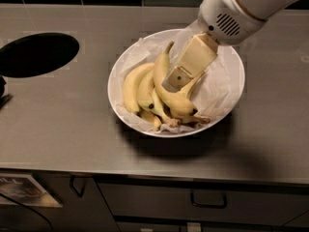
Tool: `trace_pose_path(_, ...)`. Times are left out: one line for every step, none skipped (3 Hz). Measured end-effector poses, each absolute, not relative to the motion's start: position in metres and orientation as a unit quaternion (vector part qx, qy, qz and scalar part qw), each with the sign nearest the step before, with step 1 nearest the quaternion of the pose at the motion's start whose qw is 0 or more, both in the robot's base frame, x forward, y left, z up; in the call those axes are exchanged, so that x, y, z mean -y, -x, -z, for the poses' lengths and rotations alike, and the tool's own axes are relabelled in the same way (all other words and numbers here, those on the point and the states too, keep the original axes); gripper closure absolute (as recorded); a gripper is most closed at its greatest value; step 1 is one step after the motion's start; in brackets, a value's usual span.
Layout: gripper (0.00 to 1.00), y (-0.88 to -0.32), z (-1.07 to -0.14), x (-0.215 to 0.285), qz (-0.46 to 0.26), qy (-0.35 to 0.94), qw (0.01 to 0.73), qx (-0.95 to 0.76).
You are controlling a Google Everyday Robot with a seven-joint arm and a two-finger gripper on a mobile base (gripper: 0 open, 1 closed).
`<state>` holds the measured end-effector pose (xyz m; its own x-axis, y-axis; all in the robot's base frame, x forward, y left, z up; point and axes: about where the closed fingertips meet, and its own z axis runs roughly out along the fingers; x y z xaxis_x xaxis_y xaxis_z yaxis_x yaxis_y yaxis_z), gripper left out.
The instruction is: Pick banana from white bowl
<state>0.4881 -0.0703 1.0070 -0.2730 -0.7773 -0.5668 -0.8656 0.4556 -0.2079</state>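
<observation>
The white bowl, lined with crinkled white paper, sits in the middle of the grey countertop. Several bananas lie in its left half. The banana is the longest one, strongly curved, with its stem pointing up toward the back. My gripper reaches down from the upper right on a white arm. Its cream-coloured tip rests against the right side of the banana's middle. The banana lies in the bowl on the other fruit.
Shorter, paler bananas lie bunched left of the long one. A dark round hole is in the countertop at the far left. Dark tiles run along the back. Cabinet drawers with a handle are below the counter's front edge.
</observation>
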Motion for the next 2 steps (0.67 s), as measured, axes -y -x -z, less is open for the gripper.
trace_pose_path(0.00,-0.490,-1.002,0.066,-0.068,0.502,0.307,-0.806)
trace_pose_path(0.00,-0.492,-0.987,0.065,-0.076,0.455,0.314,-0.830)
